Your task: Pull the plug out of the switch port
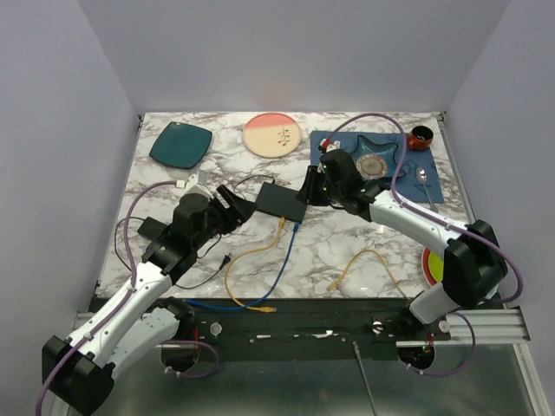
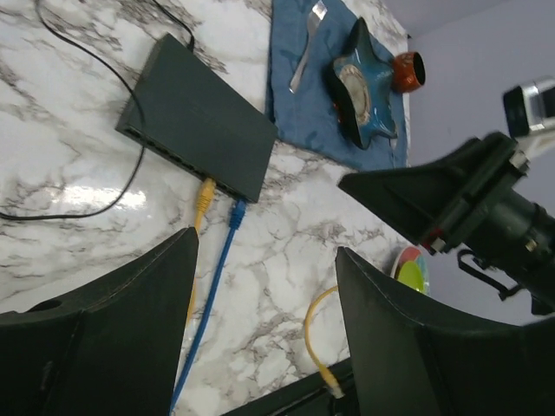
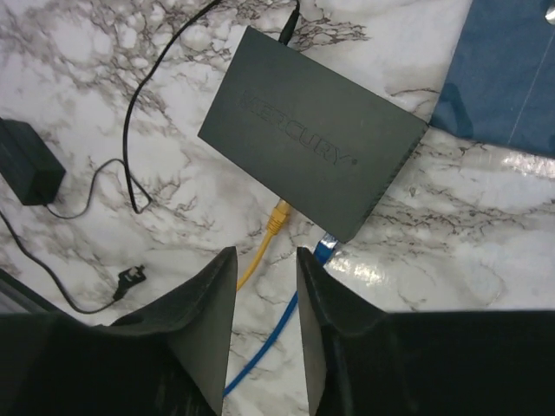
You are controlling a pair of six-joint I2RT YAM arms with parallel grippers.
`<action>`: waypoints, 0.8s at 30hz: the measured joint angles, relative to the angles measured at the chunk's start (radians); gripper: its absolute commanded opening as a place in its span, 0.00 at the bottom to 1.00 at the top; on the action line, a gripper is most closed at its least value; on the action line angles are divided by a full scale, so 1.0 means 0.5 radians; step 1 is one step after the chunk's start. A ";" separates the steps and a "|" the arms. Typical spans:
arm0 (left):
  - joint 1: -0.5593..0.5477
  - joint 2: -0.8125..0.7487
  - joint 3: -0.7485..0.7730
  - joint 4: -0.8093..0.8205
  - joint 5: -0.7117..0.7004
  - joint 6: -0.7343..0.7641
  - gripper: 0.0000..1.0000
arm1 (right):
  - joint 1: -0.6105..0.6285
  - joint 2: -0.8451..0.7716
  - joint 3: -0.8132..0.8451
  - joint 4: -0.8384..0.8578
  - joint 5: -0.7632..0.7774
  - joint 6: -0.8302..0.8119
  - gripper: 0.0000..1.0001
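Left gripper (image 2: 264, 251): hovers above the marble table (image 2: 303, 217), jaws spread wide, clamped on nothing. Ahead of the fingertips and up to the left, the switch (image 2: 195, 117), flat on the marble, near the jaws but not touching, socket row turned toward them. Seated in the two sockets at the corner closest to the jaws: a yellow plug (image 2: 205, 195) and, just beside it, a blue plug (image 2: 236, 214). From both, cables trailing back toward the gap between the jaws. Farther past the switch, a blue mat (image 2: 299, 121) with a spoon (image 2: 303, 52), a star-shaped dish (image 2: 360, 82) and a red cup (image 2: 408, 71). Below the right-hand finger, a loose yellow cable (image 2: 314, 334).

Right gripper (image 3: 266, 260): hangs above the marble, jaws parted by a narrow gap, nothing pinched between them. Just ahead of the tips, the yellow plug; just beside the right-hand finger, the blue plug. Directly beyond both, the switch. Well off to the left of these jaws, a small power brick (image 3: 26, 169) and a thin black cord (image 3: 130, 130) looping across the marble.

Seen from above: one gripper at each end of the switch, left jaws just beside its left end, right jaws just beside its right end. Far beyond the left jaws, a teal plate (image 1: 180, 143). Beyond the switch, between the two pairs of jaws, a pink plate (image 1: 272, 135).
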 measured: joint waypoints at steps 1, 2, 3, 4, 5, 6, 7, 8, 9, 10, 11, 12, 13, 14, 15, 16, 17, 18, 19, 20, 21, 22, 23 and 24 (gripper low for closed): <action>-0.041 0.027 0.000 0.025 -0.004 -0.006 0.73 | 0.000 0.048 0.020 0.013 -0.026 -0.002 0.29; -0.084 0.059 -0.001 0.067 -0.019 -0.018 0.73 | 0.000 0.096 0.044 0.031 -0.048 -0.002 0.28; -0.146 0.105 -0.002 0.078 -0.021 -0.021 0.72 | 0.000 0.141 0.069 0.047 -0.070 -0.006 0.26; -0.198 0.147 -0.002 0.094 -0.030 -0.027 0.72 | 0.000 0.180 0.096 0.056 -0.089 -0.007 0.22; -0.240 0.183 -0.002 0.119 -0.040 -0.034 0.72 | 0.000 0.217 0.122 0.069 -0.105 -0.010 0.20; -0.288 0.250 -0.002 0.153 -0.052 -0.040 0.71 | 0.000 0.253 0.146 0.085 -0.123 -0.008 0.18; -0.324 0.314 -0.002 0.180 -0.055 -0.042 0.71 | 0.000 0.286 0.166 0.098 -0.140 -0.007 0.14; -0.343 0.360 -0.002 0.198 -0.059 -0.043 0.72 | 0.000 0.314 0.181 0.105 -0.154 -0.007 0.12; -0.358 0.404 -0.003 0.211 -0.060 -0.043 0.72 | 0.000 0.339 0.188 0.120 -0.164 -0.005 0.10; -0.361 0.446 -0.008 0.228 -0.069 -0.043 0.72 | 0.000 0.364 0.194 0.133 -0.173 -0.001 0.04; -0.360 0.465 -0.012 0.240 -0.077 -0.043 0.71 | 0.000 0.389 0.198 0.140 -0.180 -0.001 0.02; -0.360 0.481 -0.018 0.255 -0.091 -0.043 0.72 | 0.000 0.413 0.199 0.146 -0.187 0.001 0.01; -0.360 0.494 -0.019 0.265 -0.106 -0.042 0.71 | 0.000 0.439 0.199 0.147 -0.194 0.008 0.01; -0.359 0.503 -0.019 0.279 -0.114 -0.041 0.71 | 0.000 0.462 0.199 0.150 -0.198 0.008 0.01; -0.356 0.526 -0.018 0.302 -0.122 -0.041 0.71 | 0.000 0.484 0.200 0.150 -0.204 0.010 0.01; -0.356 0.544 -0.018 0.317 -0.124 -0.041 0.71 | 0.000 0.504 0.199 0.151 -0.207 0.012 0.06; -0.354 0.583 -0.016 0.333 -0.124 -0.041 0.71 | 0.000 0.515 0.198 0.151 -0.208 0.012 0.14; -0.352 0.609 -0.016 0.335 -0.125 -0.041 0.71 | 0.000 0.517 0.193 0.152 -0.210 0.013 0.20; -0.351 0.629 -0.017 0.333 -0.125 -0.041 0.71 | 0.000 0.510 0.181 0.159 -0.209 0.014 0.41; -0.351 0.641 -0.017 0.333 -0.125 -0.042 0.71 | 0.000 0.491 0.162 0.169 -0.208 0.011 0.51; -0.351 0.645 -0.017 0.334 -0.126 -0.042 0.71 | 0.000 0.459 0.138 0.175 -0.205 0.005 0.58; -0.351 0.642 -0.018 0.336 -0.127 -0.042 0.71 | 0.000 0.418 0.109 0.176 -0.207 -0.013 0.68; -0.350 0.637 -0.018 0.341 -0.128 -0.041 0.71 | 0.000 0.353 0.081 0.166 -0.202 -0.050 0.72; -0.350 0.629 -0.017 0.344 -0.129 -0.040 0.71 | 0.001 0.285 0.064 0.149 -0.201 -0.076 0.76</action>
